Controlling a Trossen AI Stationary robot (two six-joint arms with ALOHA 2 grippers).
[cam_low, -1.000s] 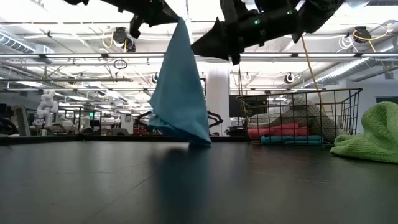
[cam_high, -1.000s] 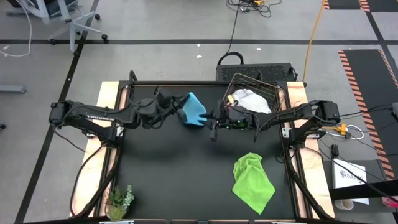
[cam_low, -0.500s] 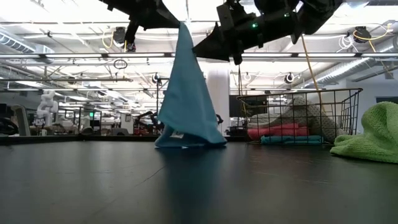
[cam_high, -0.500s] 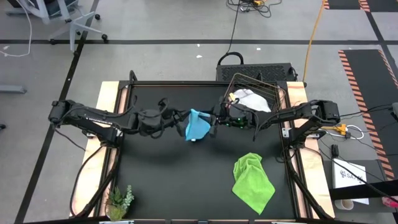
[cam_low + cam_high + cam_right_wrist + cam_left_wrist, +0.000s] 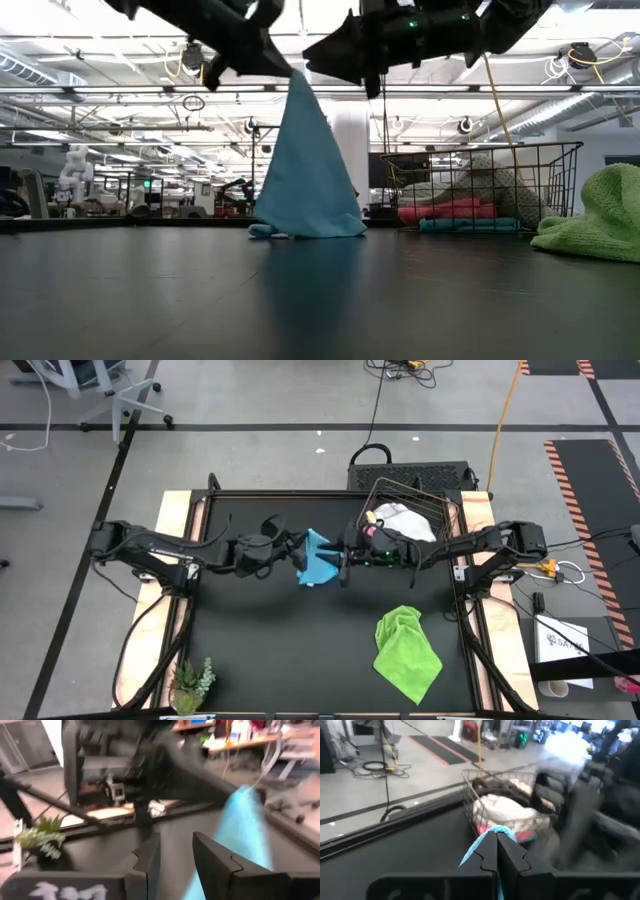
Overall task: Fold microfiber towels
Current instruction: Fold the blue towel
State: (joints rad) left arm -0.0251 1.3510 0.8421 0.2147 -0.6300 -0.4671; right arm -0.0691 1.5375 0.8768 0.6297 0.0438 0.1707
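While its fingers pinch one corner, the left gripper (image 5: 296, 546) dangles the light blue microfiber towel (image 5: 306, 170), presenting it to the spread-fingered right gripper (image 5: 345, 560).

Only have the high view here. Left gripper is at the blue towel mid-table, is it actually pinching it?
Observer: Yes. In the left wrist view the left gripper is shut on a corner of the light blue towel.
Operator: Is the towel off the table?
Observer: No. The low view shows it hanging like a tent, with its bottom edge bunched on the table.
Operator: Right gripper got any of it?
Observer: No. In the right wrist view the right gripper is open, with the towel beside it, not between the fingers.
Operator: What's in the basket besides the white one?
Observer: The low view shows folded pink and blue towels under it in the wire basket.
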